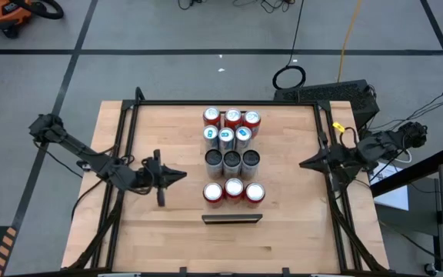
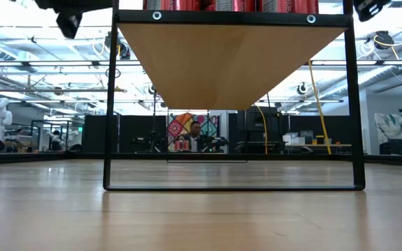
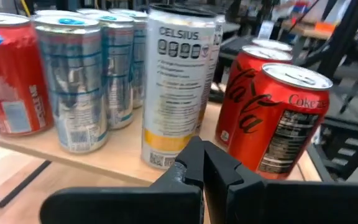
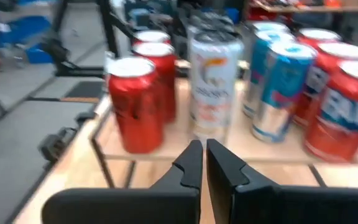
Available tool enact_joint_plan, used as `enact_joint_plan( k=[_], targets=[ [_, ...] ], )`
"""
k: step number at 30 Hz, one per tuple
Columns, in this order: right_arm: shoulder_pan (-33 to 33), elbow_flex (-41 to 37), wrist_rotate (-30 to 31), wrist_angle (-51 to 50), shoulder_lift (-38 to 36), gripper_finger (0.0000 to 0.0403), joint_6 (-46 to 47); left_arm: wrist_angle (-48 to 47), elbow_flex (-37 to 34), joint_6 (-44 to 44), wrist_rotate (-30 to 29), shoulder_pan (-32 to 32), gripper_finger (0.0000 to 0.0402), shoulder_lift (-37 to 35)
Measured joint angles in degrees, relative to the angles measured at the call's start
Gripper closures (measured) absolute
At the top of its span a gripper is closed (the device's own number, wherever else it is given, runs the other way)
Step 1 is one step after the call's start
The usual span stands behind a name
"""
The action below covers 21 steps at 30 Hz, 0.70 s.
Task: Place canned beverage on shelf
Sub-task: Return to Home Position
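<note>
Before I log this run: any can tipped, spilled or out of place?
Nothing stands out: twelve cans stand upright in four rows of three on the shelf, no spill; left gripper and right gripper wait clear beside it.

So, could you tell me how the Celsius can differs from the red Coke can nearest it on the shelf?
The Celsius can is white, tall and slim; the Coke can is red and shorter. The Celsius can has a dark lid, the Coke can a silver one. Both stand upright on the shelf.
</note>
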Motion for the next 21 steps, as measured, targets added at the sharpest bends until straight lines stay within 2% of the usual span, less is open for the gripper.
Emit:
enact_joint_plan(
  k=[4, 8, 16, 21],
  targets=[
    [0.00, -0.74, 3.62, -2.16, -0.07, 0.0403, 1.71, 2.39, -4.90, 0.12, -0.02, 0.52, 0.0401, -2.70],
    [0.01, -5.79, 6.18, -1.03, -1.62, 0.0403, 2.72, 2.49, -8.20, 0.04, -0.21, 0.73, 0.0401, -3.68],
    [0.05, -21.17, 5.84, 12.19, -6.23, 0.0403, 2.34, 10.00, -13.95, 0.10, -2.69, 0.75, 0.0402, -3.66],
    [0.07, -31.17, 2.00, 23.95, -8.66, 0.0403, 0.79, 18.43, -19.73, 0.19, -1.77, 0.73, 0.0402, -3.66]
  ],
)
